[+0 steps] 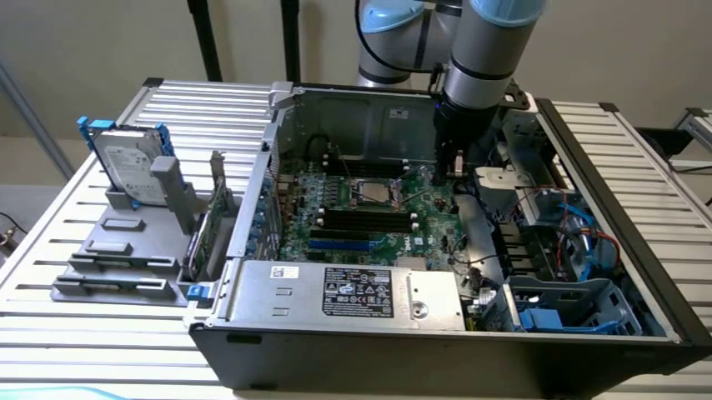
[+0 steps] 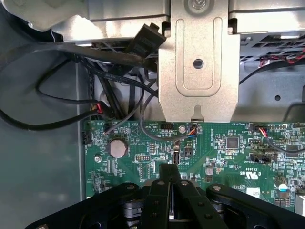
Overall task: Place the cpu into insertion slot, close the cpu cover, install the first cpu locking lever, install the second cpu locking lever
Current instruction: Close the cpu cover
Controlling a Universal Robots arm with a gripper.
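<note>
The insertion slot [image 1: 373, 193] sits in the middle of the green motherboard [image 1: 333, 237] inside the open computer case. A silvery frame, the cpu cover [image 1: 358, 185], lies around a pale square face that looks like the cpu [image 1: 376, 194]. I cannot tell whether the cover is latched. My gripper [image 1: 454, 171] hangs to the exterior view's right of the slot, apart from it, over the board's edge. In the wrist view my gripper [image 2: 170, 169] is shut, its black fingers [image 2: 162, 191] pressed together with nothing between them, just above the motherboard [image 2: 224, 152].
A grey power supply box [image 1: 345, 292] fills the case front. Long black memory slots [image 1: 362, 221] lie beside the socket. A metal bracket [image 2: 198, 62] and black cables [image 2: 62, 100] crowd the case wall near my gripper. A hard drive [image 1: 125, 167] stands on a rack outside.
</note>
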